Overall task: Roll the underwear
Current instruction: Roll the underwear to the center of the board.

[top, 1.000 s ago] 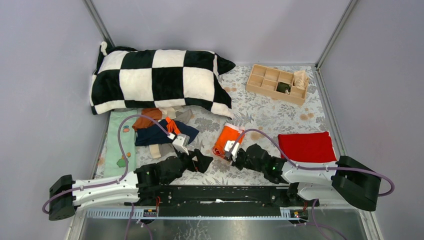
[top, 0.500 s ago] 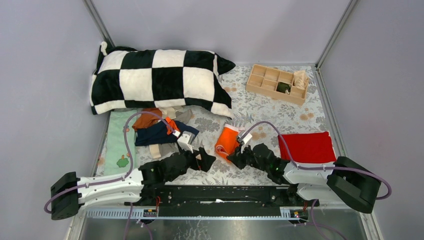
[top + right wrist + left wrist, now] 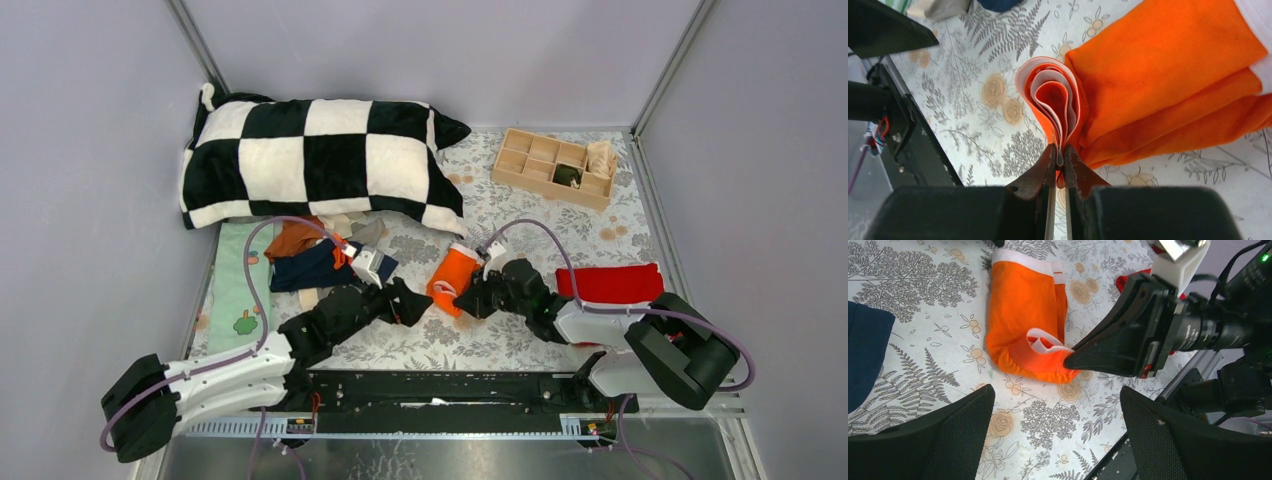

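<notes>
The bright orange underwear [image 3: 452, 274] with a white waistband lies on the flowered sheet mid-table. Its near end is curled over into a loose roll [image 3: 1050, 97]. My right gripper [image 3: 1060, 152] is shut on that curled edge [image 3: 1045, 347], pinching several layers of orange and white cloth. My left gripper [image 3: 1057, 392] hangs open just left of the roll, its fingers [image 3: 963, 415] apart over bare sheet and touching nothing. More underwear, navy [image 3: 318, 265] and rust-brown [image 3: 293, 240], lies in a heap to the left.
A black-and-white checked pillow [image 3: 320, 160] fills the back left. A wooden divided tray [image 3: 553, 166] stands at the back right. A red cloth [image 3: 610, 282] lies behind my right arm. A pale green mat [image 3: 238, 285] runs along the left edge.
My right gripper has carried the orange underwear's near end away from the bases, curling it over. My left gripper has moved slightly forward, still open.
</notes>
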{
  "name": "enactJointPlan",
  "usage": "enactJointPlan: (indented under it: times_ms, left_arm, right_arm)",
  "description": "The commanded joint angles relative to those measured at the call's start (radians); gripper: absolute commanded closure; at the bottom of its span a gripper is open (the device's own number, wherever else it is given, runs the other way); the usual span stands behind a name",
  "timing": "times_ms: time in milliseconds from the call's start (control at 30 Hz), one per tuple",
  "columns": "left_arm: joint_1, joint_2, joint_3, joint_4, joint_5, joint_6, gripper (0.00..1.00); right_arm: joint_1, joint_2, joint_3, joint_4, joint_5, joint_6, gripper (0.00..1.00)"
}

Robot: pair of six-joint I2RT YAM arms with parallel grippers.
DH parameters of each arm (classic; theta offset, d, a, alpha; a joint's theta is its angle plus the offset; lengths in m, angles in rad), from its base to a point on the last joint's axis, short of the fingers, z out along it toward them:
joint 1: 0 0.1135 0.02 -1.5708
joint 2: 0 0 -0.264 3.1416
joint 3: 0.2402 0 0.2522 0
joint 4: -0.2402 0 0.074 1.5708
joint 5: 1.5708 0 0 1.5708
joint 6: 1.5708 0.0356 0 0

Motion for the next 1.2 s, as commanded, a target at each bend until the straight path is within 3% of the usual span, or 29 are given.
enactJointPlan:
  times_ms: [0, 467, 633, 833, 1167]
  left_arm:
    - [0.071, 0.062, -0.025, 0.123, 0.136, 0.035, 0.01]
    - [0.18, 0.39, 0.048, 0.332, 0.256, 0.025, 0.02]
    - [0.206, 0.472, 0.08, 0.381, 0.322, 0.064, 0.1]
    - [0.232, 0.568, 0.141, 0.369, 0.373, 0.125, 0.31]
    - [0.27, 0.682, 0.188, 0.396, 0.408, 0.181, 0.41]
  right_arm:
    - [-0.053, 0.048, 0.124, -0.119, -0.107, 0.038, 1.0]
    - [-0.145, 0.144, 0.263, -0.377, -0.181, 0.073, 1.0]
    - [-0.152, 0.164, 0.283, -0.397, -0.213, 0.066, 1.0]
    - [-0.159, 0.179, 0.308, -0.416, -0.229, 0.054, 1.0]
    - [-0.169, 0.195, 0.331, -0.44, -0.254, 0.054, 1.0]
